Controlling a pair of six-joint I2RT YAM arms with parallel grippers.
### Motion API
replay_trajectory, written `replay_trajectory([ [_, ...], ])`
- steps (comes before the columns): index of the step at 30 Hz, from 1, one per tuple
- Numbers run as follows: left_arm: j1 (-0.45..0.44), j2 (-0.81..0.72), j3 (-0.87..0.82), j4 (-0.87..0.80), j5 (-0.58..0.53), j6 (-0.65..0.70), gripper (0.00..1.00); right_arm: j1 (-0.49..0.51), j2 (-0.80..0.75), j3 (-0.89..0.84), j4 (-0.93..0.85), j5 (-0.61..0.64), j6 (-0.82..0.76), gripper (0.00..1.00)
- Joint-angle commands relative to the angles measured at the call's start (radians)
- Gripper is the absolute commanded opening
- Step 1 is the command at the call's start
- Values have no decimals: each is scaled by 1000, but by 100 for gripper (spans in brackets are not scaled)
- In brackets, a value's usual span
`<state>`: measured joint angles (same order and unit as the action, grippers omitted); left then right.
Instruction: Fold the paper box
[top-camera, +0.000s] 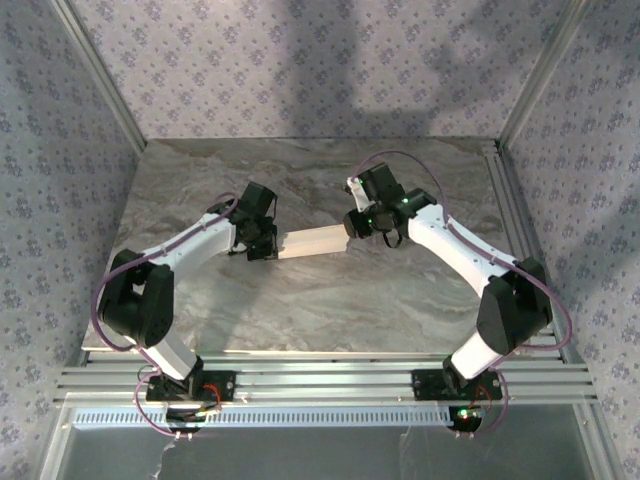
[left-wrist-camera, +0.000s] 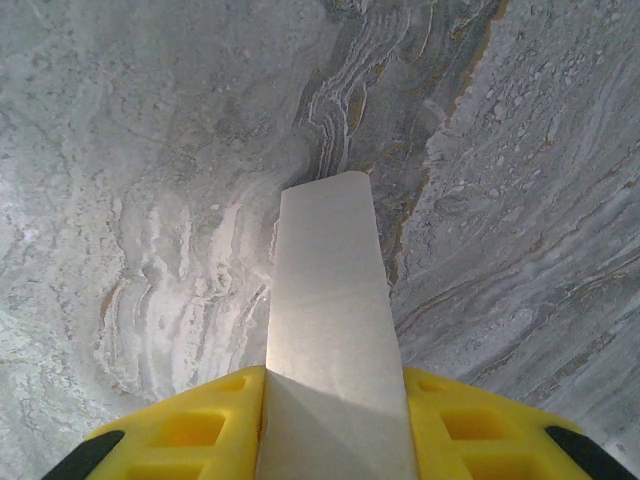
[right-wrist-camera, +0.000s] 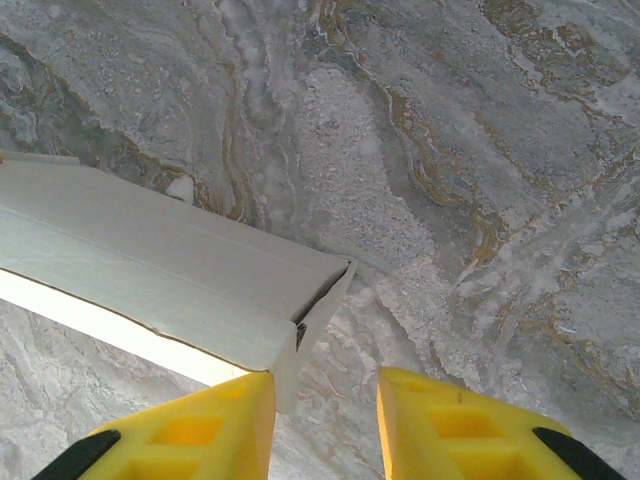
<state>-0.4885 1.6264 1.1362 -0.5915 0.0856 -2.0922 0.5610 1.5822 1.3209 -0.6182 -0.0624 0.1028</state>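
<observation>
The paper box (top-camera: 312, 242) is a long, narrow white carton lying across the middle of the marble table (top-camera: 330, 300) between the two arms. My left gripper (top-camera: 262, 245) is at its left end. In the left wrist view the box (left-wrist-camera: 325, 280) runs straight out from between the yellow fingers (left-wrist-camera: 200, 430), and the left gripper (left-wrist-camera: 335, 420) is shut on it. My right gripper (top-camera: 358, 225) is at the right end. In the right wrist view the box (right-wrist-camera: 150, 270) lies to the left, its end flap (right-wrist-camera: 322, 305) slightly ajar beside the left finger (right-wrist-camera: 200, 430). The right gripper (right-wrist-camera: 325, 425) is open, with bare table in most of the gap.
Aluminium frame rails (top-camera: 330, 380) run along the near edge by the arm bases. Upright posts (top-camera: 95, 70) stand at the back corners, with patterned walls around the table. Bare marble lies in front of and behind the box.
</observation>
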Motion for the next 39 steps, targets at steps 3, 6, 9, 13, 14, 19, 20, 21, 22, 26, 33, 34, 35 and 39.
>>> replay_trajectory([
  [3, 10, 41, -1, -108, -23, -9, 20, 30, -16, -5, -15, 15, -13, 37],
  [6, 13, 41, -2, -108, -23, -6, 20, 35, -52, -26, -5, 27, -6, 38],
  [9, 14, 40, -1, -108, -21, -2, 20, 37, -53, -27, -11, 38, -12, 39],
  [13, 16, 40, 2, -112, -21, 0, 20, 29, 2, 6, -37, 51, -28, 37],
  [14, 14, 39, 2, -112, -21, 1, 20, 27, 13, 11, -37, 47, -30, 35],
  [19, 15, 36, 1, -111, -21, 6, 20, 26, 48, 42, -37, 50, -34, 32],
  [20, 15, 36, 2, -112, -21, 5, 20, 27, 51, 48, -35, 47, -34, 31],
  [21, 16, 36, 2, -111, -21, 6, 20, 26, 56, 54, -38, 44, -33, 30],
  [22, 16, 38, 3, -108, -21, 5, 20, 28, 61, 62, -39, 41, -34, 29],
  [26, 16, 42, 6, -107, -15, 8, 20, 28, 75, 83, -48, 46, -33, 21],
  [33, 16, 43, 4, -102, -17, 12, 19, 34, 58, 91, -63, 43, -23, 22],
  [34, 16, 43, 4, -102, -17, 14, 19, 34, 57, 95, -66, 46, -22, 19],
  [35, 16, 44, 5, -101, -15, 13, 19, 37, 58, 98, -70, 47, -22, 15],
  [39, 16, 46, 7, -101, -11, 17, 19, 39, 63, 108, -78, 47, -19, 7],
])
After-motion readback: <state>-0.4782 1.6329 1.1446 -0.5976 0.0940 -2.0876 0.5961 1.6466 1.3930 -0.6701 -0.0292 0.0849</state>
